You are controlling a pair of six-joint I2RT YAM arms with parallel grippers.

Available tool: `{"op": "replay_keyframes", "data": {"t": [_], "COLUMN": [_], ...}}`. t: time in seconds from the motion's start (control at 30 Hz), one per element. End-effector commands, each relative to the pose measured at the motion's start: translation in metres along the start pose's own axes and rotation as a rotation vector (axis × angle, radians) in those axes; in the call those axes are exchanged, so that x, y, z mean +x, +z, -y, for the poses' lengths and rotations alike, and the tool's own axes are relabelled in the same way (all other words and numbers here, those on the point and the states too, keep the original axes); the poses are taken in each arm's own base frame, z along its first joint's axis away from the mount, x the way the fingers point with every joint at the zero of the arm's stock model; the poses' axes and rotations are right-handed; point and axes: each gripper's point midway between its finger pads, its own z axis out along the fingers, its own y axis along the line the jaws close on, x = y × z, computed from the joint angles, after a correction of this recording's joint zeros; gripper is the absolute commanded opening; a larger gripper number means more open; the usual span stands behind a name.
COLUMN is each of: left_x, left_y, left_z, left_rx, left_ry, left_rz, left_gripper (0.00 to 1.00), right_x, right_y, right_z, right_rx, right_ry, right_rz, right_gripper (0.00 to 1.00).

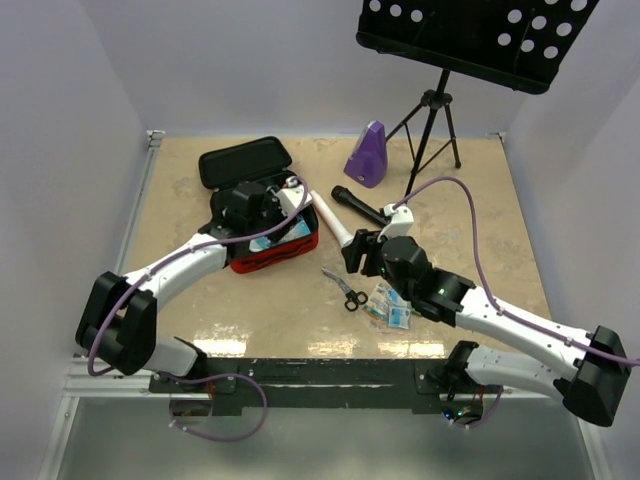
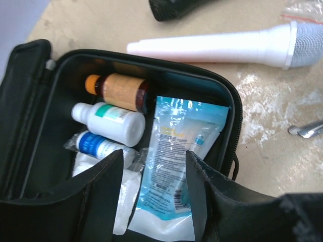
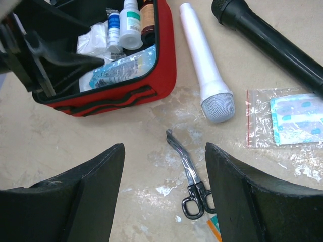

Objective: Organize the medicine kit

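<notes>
The medicine kit (image 1: pixel 283 258) lies open at centre left, red outside with black lining, lid (image 1: pixel 245 160) folded back. My left gripper (image 1: pixel 262 208) is open and hangs just over the kit. In the left wrist view (image 2: pixel 154 174) its jaws straddle a blue-and-white packet (image 2: pixel 176 146) lying inside, apart from it. Beside the packet are a brown bottle (image 2: pixel 121 91), a white bottle (image 2: pixel 111 121) and a blue-labelled bottle (image 2: pixel 98 146). My right gripper (image 1: pixel 360 252) is open and empty above the scissors (image 3: pixel 189 174), right of the kit (image 3: pixel 126 91).
A white microphone (image 3: pixel 204 65) and a black microphone (image 3: pixel 272 40) lie right of the kit. A zip bag of plasters (image 3: pixel 287 118) lies beyond the scissors. Small packets (image 1: pixel 390 305) lie by the right arm. A purple metronome (image 1: pixel 367 155) and a music stand (image 1: pixel 470 30) stand behind.
</notes>
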Motion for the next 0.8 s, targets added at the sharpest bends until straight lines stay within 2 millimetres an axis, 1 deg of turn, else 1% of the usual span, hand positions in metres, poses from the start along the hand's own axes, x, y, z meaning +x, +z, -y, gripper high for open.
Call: {"op": "replay_keyframes", "data": {"t": [0.0,0.07,0.1,0.13,0.17,0.23,0.27,0.33,0.37,0.4,0.43,0.47,0.5,0.53,0.57,0.6,0.63,0.67,0.7,0.73,0.77], "left_x": [-0.043,-0.05,-0.046,-0.048,-0.054,-0.059,-0.069,-0.073,-0.072,-0.07,-0.062,-0.05,-0.03,-0.017,-0.006,-0.001,0.009,0.015,0.015,0.013,0.004], "left_y": [-0.013,-0.009,-0.006,-0.006,-0.009,-0.019,-0.027,-0.042,-0.048,-0.052,-0.055,-0.056,-0.057,-0.058,-0.06,-0.063,-0.066,-0.069,-0.073,-0.077,-0.086], "left_z": [-0.031,-0.032,-0.02,-0.013,-0.003,0.013,0.015,0.018,0.022,0.025,0.026,0.027,0.032,0.032,0.037,0.04,0.041,0.044,0.047,0.049,0.048], "left_rx": [-0.138,-0.141,-0.094,-0.057,-0.014,0.03,0.027,0.009,-0.001,-0.01,-0.035,-0.064,-0.095,-0.137,-0.142,-0.138,-0.156,-0.164,-0.151,-0.136,-0.122], "left_ry": [-0.142,-0.296,-0.365,-0.425,-0.484,-0.592,-0.62,-0.683,-0.72,-0.765,-0.817,-0.881,-0.941,-0.985,-0.998,-0.994,-0.994,-1.001,-1.001,-1.006,-1.015], "left_rz": [0.117,0.114,0.086,0.088,0.106,0.147,0.205,0.273,0.286,0.288,0.265,0.223,0.129,0.064,0.006,-0.027,-0.065,-0.073,-0.049,-0.008,0.064], "left_gripper": [0.52,0.4,0.38,0.37,0.37,0.37,0.37,0.37,0.37,0.39,0.44,0.5,0.55,0.57,0.57,0.57,0.57,0.57,0.57,0.58,0.59], "right_x": [-0.003,-0.006,-0.008,-0.008,-0.009,-0.009,-0.007,0.002,0.007,0.011,0.017,0.021,0.023,0.025,0.026,0.028,0.031,0.034,0.035,0.033,0.032], "right_y": [0.003,0.002,0.001,-0.001,-0.002,-0.003,-0.002,0.003,0.007,0.01,0.016,0.02,0.024,0.027,0.03,0.032,0.035,0.036,0.037,0.04,0.043], "right_z": [-0.007,-0.008,-0.007,-0.005,-0.001,0.008,0.012,0.023,0.027,0.031,0.038,0.045,0.05,0.054,0.058,0.065,0.073,0.085,0.094,0.1,0.104], "right_rx": [-0.025,-0.022,-0.019,-0.003,0.015,0.061,0.081,0.14,0.165,0.185,0.215,0.241,0.255,0.261,0.27,0.292,0.316,0.356,0.38,0.393,0.406], "right_ry": [0.003,0.012,0.017,0.019,0.026,0.041,0.045,0.056,0.064,0.077,0.083,0.099,0.116,0.125,0.135,0.148,0.157,0.177,0.187,0.203,0.21], "right_rz": [0.013,0.014,0.017,0.015,0.016,0.024,0.022,-0.003,-0.018,-0.03,-0.045,-0.056,-0.065,-0.075,-0.082,-0.084,-0.086,-0.075,-0.061,-0.048,-0.043], "right_gripper": [0.69,0.69,0.69,0.69,0.7,0.7,0.7,0.7,0.7,0.71,0.71,0.71,0.7,0.7,0.7,0.7,0.7,0.7,0.7,0.7,0.7]}}
